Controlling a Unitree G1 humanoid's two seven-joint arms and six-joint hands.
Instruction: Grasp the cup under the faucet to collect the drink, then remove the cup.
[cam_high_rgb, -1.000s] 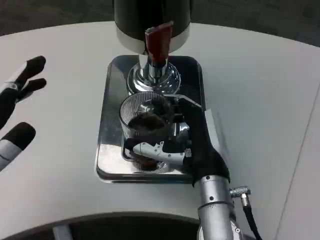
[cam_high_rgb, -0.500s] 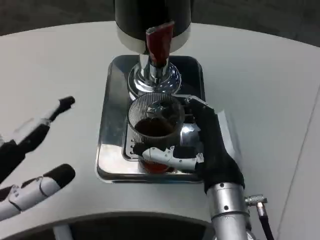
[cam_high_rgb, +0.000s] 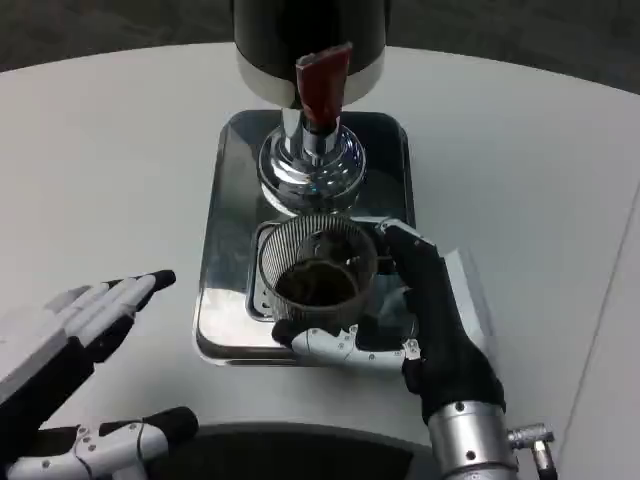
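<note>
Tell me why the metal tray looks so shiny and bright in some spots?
In the head view, the silver tray and the chrome faucet base mirror the room light, so glare shows as pale patches. The ribbed cup holds a dark drink, and the right hand wrapped around it throws a soft reflection on the tray. The left hand looks slightly blurred.
</note>
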